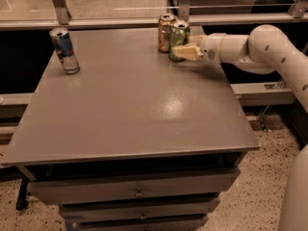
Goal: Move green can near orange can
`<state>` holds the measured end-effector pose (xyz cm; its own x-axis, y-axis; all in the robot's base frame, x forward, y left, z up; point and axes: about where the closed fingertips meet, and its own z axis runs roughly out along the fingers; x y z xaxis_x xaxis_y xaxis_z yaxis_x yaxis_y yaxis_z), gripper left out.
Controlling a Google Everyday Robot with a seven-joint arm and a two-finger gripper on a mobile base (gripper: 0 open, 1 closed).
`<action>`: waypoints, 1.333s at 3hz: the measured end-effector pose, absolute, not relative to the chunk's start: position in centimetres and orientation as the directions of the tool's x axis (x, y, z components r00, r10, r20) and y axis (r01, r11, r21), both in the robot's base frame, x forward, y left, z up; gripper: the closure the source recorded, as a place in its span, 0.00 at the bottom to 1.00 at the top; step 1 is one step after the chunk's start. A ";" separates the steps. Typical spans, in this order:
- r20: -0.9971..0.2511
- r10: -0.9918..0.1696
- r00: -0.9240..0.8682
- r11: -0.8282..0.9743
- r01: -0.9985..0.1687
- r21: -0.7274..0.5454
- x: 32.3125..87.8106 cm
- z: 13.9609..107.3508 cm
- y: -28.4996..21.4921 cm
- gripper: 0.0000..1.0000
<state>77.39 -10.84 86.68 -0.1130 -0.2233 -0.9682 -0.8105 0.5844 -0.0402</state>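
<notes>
The green can stands upright at the far right of the grey table, right beside the orange can, the two nearly touching. My gripper reaches in from the right on the white arm. Its pale fingers are opening around the lower part of the green can, which rests on or just above the tabletop. The can's base shows below the fingers.
A slim blue-and-silver can stands at the far left of the table. Drawers sit below the table front. A rail and glass partition run along the table's back edge.
</notes>
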 end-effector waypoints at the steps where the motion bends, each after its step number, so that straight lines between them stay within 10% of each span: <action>1: -0.967 -0.224 -0.122 0.575 -0.818 -0.030 76.6 86.4 -10.6 0.00; 4: -0.984 -0.167 -0.060 0.564 -0.825 -0.045 68.9 89.5 -12.1 0.00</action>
<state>68.88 -12.10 89.48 -0.0600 -0.1671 -0.9841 -0.8247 0.5638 -0.0455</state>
